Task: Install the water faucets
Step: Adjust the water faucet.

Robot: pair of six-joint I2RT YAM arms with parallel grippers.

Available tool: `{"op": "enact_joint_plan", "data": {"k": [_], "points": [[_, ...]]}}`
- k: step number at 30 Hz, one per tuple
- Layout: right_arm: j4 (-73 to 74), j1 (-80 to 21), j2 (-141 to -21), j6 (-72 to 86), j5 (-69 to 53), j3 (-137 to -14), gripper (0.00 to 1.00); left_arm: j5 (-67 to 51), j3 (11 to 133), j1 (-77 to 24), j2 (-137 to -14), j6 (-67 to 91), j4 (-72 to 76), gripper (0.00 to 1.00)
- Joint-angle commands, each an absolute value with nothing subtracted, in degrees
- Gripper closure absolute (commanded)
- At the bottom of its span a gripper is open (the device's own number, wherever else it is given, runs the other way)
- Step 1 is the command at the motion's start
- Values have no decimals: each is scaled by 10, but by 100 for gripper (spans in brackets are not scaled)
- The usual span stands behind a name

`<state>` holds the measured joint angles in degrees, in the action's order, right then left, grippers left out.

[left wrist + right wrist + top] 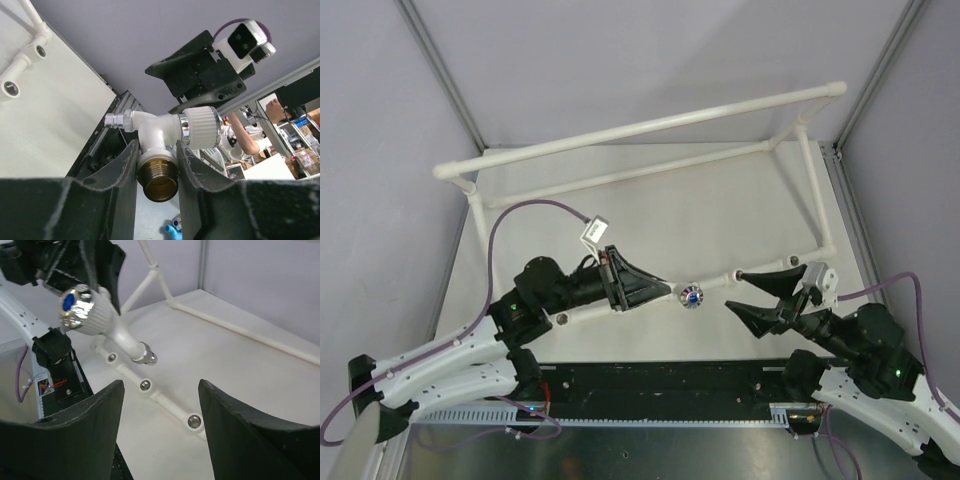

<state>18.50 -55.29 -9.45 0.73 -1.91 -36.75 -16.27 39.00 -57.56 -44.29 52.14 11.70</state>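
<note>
left claw [157, 150] grips a small white plastic faucet [160, 125], brass thread bare, not yet installed; right claw [161, 386] open; 3 white pipe sockets [145, 385] empty.

No legible text or labels anywhere.

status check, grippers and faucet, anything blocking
Left gripper shut on faucet, held aloft, brass thread exposed. Right gripper open, empty, facing its knob. Sockets unfilled, unobstructed.
</note>
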Motion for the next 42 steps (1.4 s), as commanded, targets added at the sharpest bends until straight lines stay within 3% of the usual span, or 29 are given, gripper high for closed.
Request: {"op": "enact_joint_plan", "data": {"k": [1, 27, 42], "points": [[132, -558, -106, -35, -100, -356, 34, -150, 413, -572, -459, 551, 154, 100], [70, -630, -156, -161, -51, -317, 39, -264, 406, -612, -586, 612, 319, 100], [73, -632, -152, -151, -66, -313, 70, -278, 409, -620, -625, 635, 362, 100]]}}
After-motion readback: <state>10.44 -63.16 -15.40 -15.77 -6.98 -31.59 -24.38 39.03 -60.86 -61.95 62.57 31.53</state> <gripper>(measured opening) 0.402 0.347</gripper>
